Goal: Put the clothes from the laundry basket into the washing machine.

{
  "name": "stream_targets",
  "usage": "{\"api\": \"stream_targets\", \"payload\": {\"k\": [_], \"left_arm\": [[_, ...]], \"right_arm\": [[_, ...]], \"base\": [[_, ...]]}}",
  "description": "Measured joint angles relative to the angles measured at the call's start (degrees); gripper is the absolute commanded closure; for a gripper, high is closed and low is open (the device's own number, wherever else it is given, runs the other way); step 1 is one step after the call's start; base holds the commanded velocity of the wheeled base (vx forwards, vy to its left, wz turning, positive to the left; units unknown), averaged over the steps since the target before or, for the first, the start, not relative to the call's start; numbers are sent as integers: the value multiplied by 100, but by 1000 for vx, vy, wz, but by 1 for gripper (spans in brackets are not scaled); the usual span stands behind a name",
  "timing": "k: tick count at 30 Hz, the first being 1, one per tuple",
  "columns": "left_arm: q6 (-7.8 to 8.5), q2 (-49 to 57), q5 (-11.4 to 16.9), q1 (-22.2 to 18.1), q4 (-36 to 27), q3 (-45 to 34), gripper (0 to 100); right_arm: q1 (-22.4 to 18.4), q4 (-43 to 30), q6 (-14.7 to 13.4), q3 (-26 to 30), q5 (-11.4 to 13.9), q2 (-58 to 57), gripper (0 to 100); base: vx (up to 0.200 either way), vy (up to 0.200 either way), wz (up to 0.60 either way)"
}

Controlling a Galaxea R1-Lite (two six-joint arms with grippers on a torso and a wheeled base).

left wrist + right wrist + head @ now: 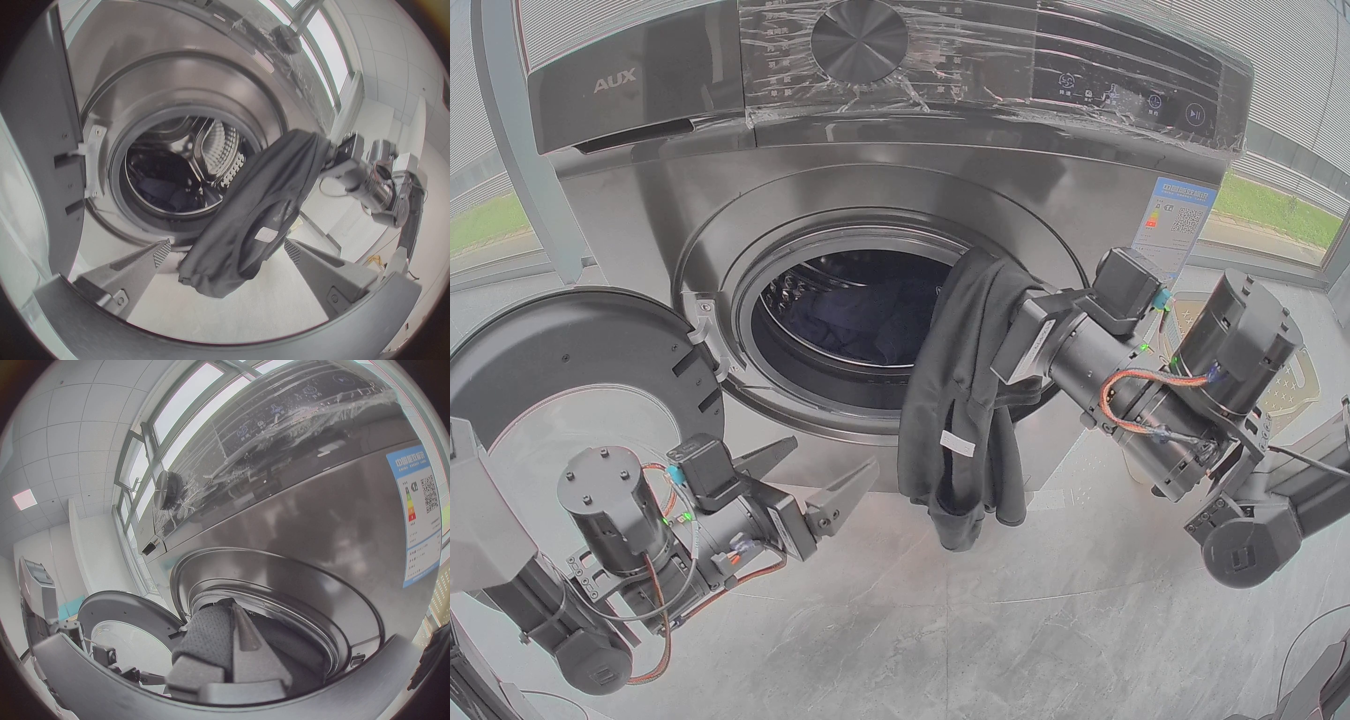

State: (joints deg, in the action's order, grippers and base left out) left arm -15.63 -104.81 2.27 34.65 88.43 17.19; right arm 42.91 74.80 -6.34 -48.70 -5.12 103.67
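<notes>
Clamping a black garment [956,403], the right gripper [232,636] holds it before the washing machine's [1050,187] opening; the left gripper [832,455] gapes wide.

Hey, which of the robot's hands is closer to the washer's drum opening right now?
Right. The right hand, shut on the black garment, is at the right rim of the drum opening; the open left hand sits lower, out in front, near the door.

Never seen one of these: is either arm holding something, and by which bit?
The right tool grips the black garment by a bunched fold at its top; the rest hangs down. The left tool is open, empty.
</notes>
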Motion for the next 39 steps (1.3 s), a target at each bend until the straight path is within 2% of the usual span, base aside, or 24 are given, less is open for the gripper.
{"api": "stream_targets", "payload": {"k": [5,12,19,22,28,34,39], "left_arm": [[37,-216,35,52,15,-204,0],[66,-390,361,324,20,-477,0],[107,-550,396,630,24,-560,0],[184,-688,394,689,28,-534,0],[269,-979,386,614,26,-421,0],[430,-1370,378,399,24,-110,0],[460,-1658,386,366,24,111,0]], "right_arm": [[-11,-11,0,11,-32,-59,100],[-11,-71,-6,-193,-67,-34,100],[11,-85,-12,-518,-79,156,100],[20,-85,-15,-636,-79,234,100],[44,-79,-22,-719,-79,308,100],[78,-74,-30,-730,-78,333,100],[124,-73,-37,-728,-76,346,100]], "base": [[0,0,0],[0,0,0],[0,0,0],[0,0,0],[0,0,0],[0,0,0],[0,0,0]]}}
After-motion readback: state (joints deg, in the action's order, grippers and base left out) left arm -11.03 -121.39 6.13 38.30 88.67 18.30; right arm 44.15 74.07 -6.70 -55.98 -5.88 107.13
